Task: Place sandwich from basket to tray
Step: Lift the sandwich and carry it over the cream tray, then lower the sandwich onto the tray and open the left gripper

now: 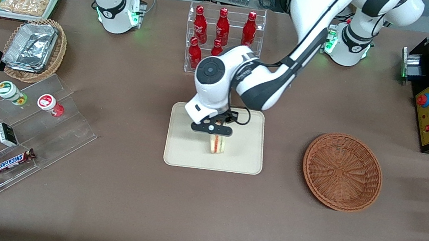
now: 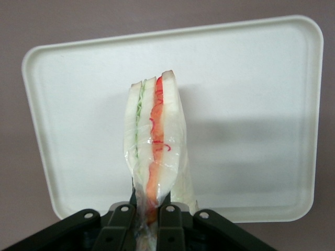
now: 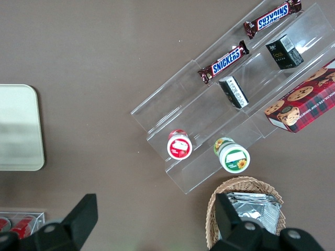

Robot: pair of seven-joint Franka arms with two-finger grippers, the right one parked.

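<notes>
Your left arm's gripper point(image 1: 217, 135) hangs over the middle of the tray point(image 1: 242, 161), at the centre of the front view, and it is clenched on the sandwich point(image 1: 217, 144). The wrist view shows both fingers point(image 2: 121, 219) pinching the wrapped wedge's narrow end, with the red and green filling edge facing the camera. The sandwich points down from the fingers toward the tray's surface; you cannot tell whether its lower end touches the tray. The cream tray fills most of the wrist view around it.

The reddish-brown basket point(image 1: 342, 172) sits at the right of the front view, well apart from the tray, toward the working arm's end of the table.

For readable writing: two Snickers bars point(image 1: 13, 160) lie on the clear stepped display point(image 1: 63, 129) at the lower left of the front view, name plain on the wrappers. The red bottles point(image 1: 223, 25) in the clear rack at upper centre carry white script, too small to read.
</notes>
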